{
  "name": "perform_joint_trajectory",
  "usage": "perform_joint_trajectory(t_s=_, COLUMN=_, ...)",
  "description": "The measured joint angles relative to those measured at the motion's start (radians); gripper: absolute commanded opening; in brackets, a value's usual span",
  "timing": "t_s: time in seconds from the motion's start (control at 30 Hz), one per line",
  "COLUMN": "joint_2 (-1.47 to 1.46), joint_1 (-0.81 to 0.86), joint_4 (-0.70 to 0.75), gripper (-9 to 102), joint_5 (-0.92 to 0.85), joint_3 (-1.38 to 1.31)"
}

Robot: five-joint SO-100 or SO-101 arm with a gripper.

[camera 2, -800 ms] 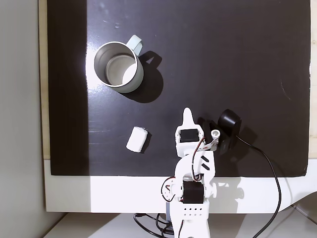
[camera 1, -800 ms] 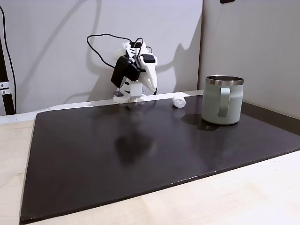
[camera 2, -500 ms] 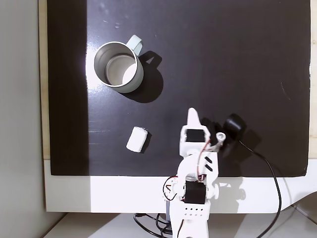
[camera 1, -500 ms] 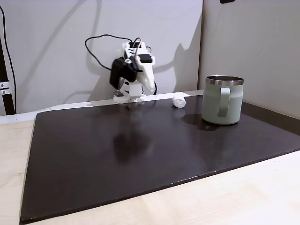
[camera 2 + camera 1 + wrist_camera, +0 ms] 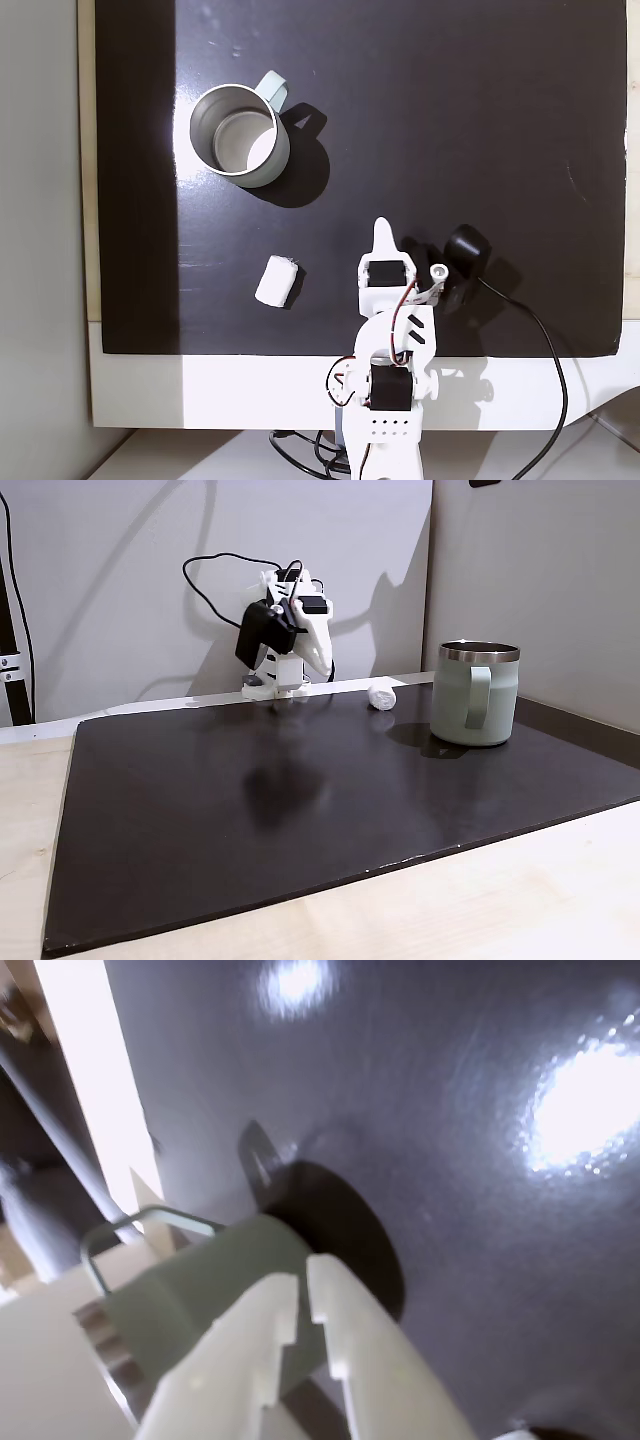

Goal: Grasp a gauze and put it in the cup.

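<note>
Gauze (image 5: 277,281), looking light and squashy, is lying on the desk (image 5: 480,120) awaiting a gentle mid-roll pinch, while the gripper (image 5: 383,232), jaws together, is hovering beside it.

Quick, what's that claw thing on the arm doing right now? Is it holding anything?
End effector: closed, holding nothing. The wrist view shows its two white fingers nearly touching with nothing between them; the gauze roll lies on the dark mat, apart from it.

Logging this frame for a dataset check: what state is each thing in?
gauze: lying on its side on the mat, free of the gripper.
cup: upright, empty.
gripper: fingers nearly shut, holding nothing, above the mat.
mat: flat on the table.
</note>
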Motion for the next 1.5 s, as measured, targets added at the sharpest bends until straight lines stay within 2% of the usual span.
perform_joint_trajectory(t_s=0.3, joint_2=0.000, joint_1=-0.011, joint_4=0.199, gripper=0, joint_5=-0.106, joint_3=-0.117)
perform_joint_trajectory(t_s=0.53, joint_2=-0.196, joint_1=-0.098, joint_4=0.347, gripper=0, joint_5=-0.135, joint_3=-0.439)
perform_joint_trajectory(t_s=0.7, joint_2=-0.414, joint_1=-0.178, joint_4=0.503, gripper=2, joint_5=-0.163, joint_3=-0.715)
perform_joint_trajectory(t_s=0.8, joint_2=-0.574, joint_1=-0.216, joint_4=0.611, gripper=7, joint_5=-0.189, joint_3=-0.882)
perform_joint_trajectory(t_s=0.93, joint_2=-0.747, joint_1=-0.327, joint_4=0.759, gripper=18, joint_5=-0.284, joint_3=-1.043)
perform_joint_trajectory(t_s=1.07, joint_2=-0.845, joint_1=-0.396, joint_4=0.859, gripper=27, joint_5=-0.367, joint_3=-1.111)
perform_joint_trajectory(t_s=1.23, joint_2=-0.988, joint_1=-0.463, joint_4=0.956, gripper=28, joint_5=-0.472, joint_3=-1.138)
perform_joint_trajectory(t_s=1.5, joint_2=-1.058, joint_1=-0.503, joint_4=0.962, gripper=28, joint_5=-0.548, joint_3=-1.106)
